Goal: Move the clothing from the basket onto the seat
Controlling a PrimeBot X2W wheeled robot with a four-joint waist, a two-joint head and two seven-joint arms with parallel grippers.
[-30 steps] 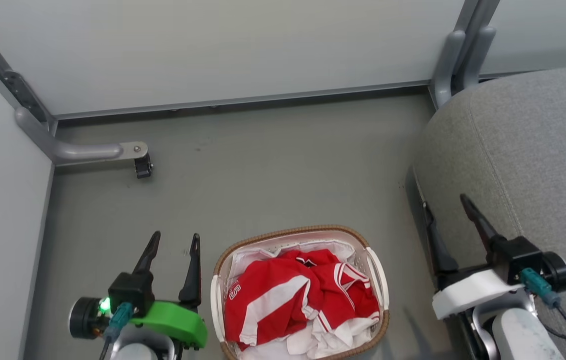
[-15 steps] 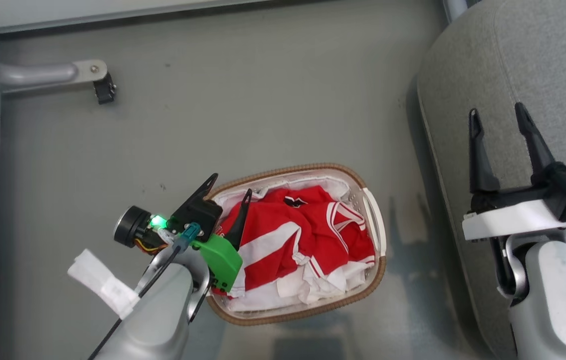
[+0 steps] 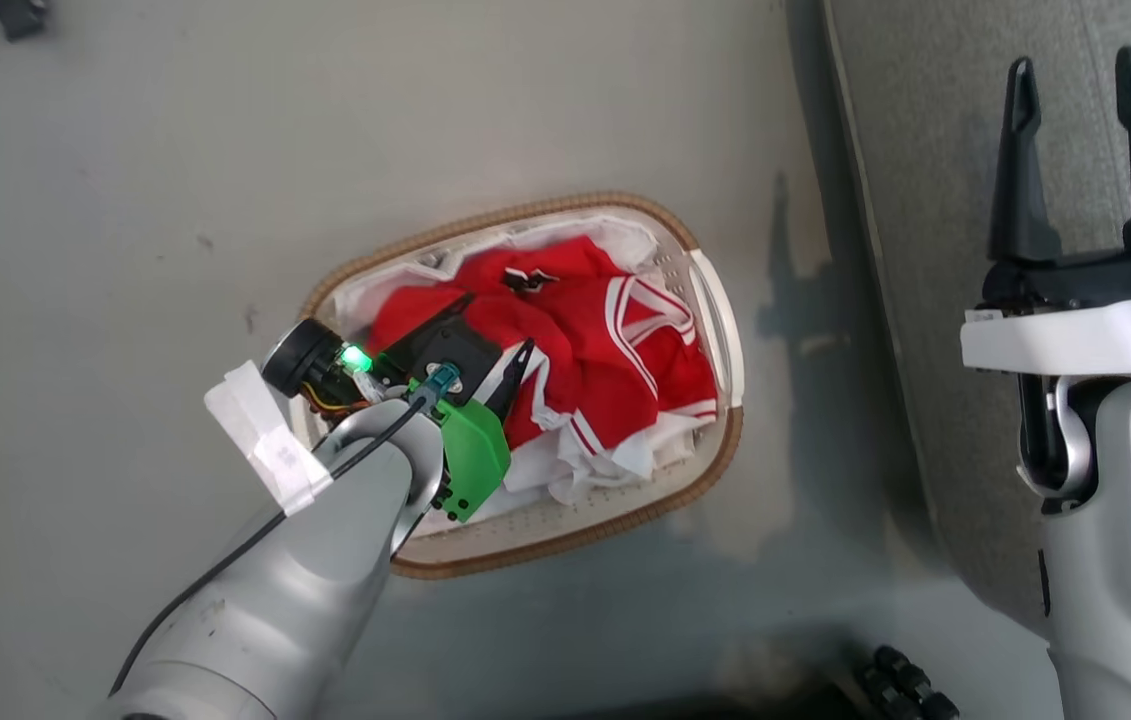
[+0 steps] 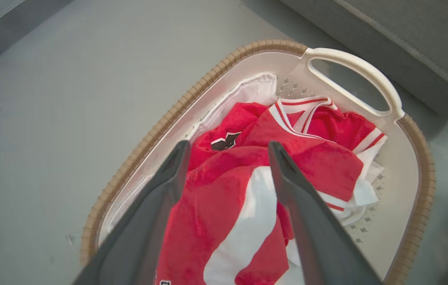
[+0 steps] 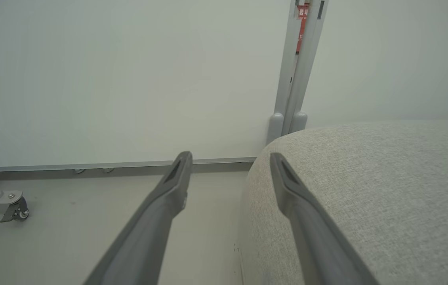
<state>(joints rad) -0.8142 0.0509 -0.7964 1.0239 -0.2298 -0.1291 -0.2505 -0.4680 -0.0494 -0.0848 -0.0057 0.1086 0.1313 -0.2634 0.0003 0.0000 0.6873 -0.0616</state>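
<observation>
The clothing [image 3: 625, 360], red with white stripes and panels, lies bunched in the small white basket [image 3: 565, 205] with a brown woven rim, on the grey floor. My left gripper [image 3: 495, 325] hangs open over the pile's left half, tips just above the fabric. In the left wrist view its fingers [image 4: 228, 145] straddle a fold of the clothing [image 4: 319, 158] inside the basket [image 4: 192, 99], gripping nothing. The grey seat [image 3: 925, 200] stands to the right of the basket. My right gripper [image 3: 1075, 62] is open above the seat's edge, and in the right wrist view its fingers [image 5: 230, 155] are empty beside the seat [image 5: 386, 190].
A pale wall panel with a grey post [image 5: 295, 79] stands behind the seat. A castor foot [image 5: 16, 209] sits on the floor at the far left. Dark parts of my base [image 3: 905, 685] show at the bottom. The basket's white handle [image 4: 354, 67] faces the seat [image 4: 406, 47].
The head camera has tilted down, so the whole picture has shifted. My left gripper swung from the floor beside the basket to over the clothing. The right gripper stays open by the seat.
</observation>
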